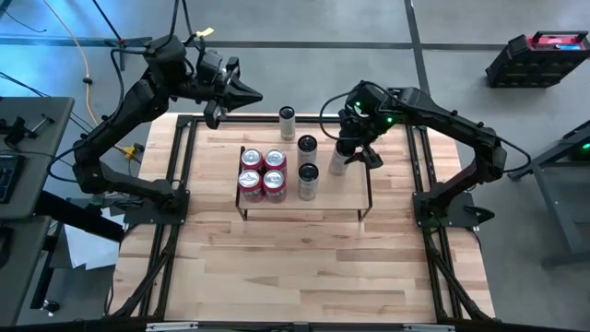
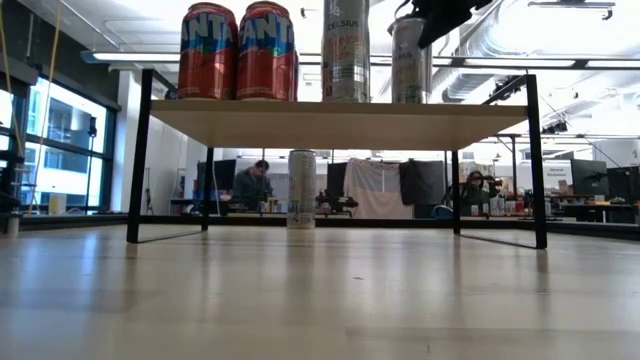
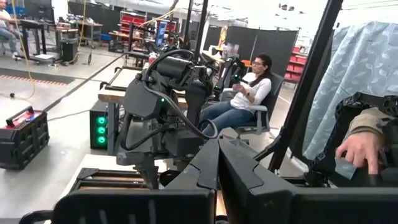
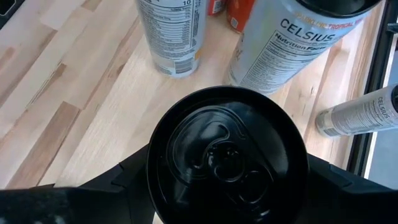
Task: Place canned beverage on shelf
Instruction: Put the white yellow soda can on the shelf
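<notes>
A: Holding a slim silver can [image 1: 338, 163] upright, the right pincer [image 1: 355, 148] grips its black top [image 4: 227, 155] over the shelf [image 1: 336, 198] board's right-rear part.

B: Neighbours?

A: Two Celsius cans [image 1: 307, 181] stand just beside it, four red Fanta cans [image 1: 263, 172] farther left. Another slim can [image 1: 287, 122] stands on the counter [image 1: 304, 267] behind the shelf.

B: Left side?

A: Left pincer [image 1: 247, 93] clenched, empty, raised past the counter's rear-left corner.

B: Hidden?

A: Low view crops the held can's top. Seated people at desks fill the room behind.
</notes>
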Controlling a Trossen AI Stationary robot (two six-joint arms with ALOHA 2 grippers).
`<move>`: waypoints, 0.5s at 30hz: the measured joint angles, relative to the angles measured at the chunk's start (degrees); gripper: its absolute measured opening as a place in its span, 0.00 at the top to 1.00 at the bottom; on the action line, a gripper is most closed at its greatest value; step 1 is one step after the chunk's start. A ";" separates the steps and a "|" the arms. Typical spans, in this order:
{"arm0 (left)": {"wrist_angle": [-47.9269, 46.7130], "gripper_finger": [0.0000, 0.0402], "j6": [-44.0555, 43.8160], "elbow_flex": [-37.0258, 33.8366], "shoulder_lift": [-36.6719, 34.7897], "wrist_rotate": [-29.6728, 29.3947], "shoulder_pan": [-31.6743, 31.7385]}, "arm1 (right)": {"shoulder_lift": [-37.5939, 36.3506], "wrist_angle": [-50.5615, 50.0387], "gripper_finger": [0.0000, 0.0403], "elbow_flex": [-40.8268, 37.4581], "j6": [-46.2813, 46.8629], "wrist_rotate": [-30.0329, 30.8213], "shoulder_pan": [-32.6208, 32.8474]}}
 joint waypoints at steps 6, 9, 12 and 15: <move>1.08 1.00 -0.24 0.00 -0.02 -0.05 0.00 | 0.02 0.00 0.32 0.00 2.70 0.07 0.00; 1.63 1.00 -0.50 0.00 -0.02 -0.05 0.00 | 0.02 0.59 0.28 0.00 2.86 0.00 0.00; 1.87 1.00 -0.50 0.00 -0.02 -0.05 0.00 | 0.02 0.90 0.27 0.00 2.60 0.00 0.00; 1.87 1.00 -0.60 0.00 -0.02 -0.05 0.00 | 0.02 0.87 0.27 0.00 2.58 0.00 0.00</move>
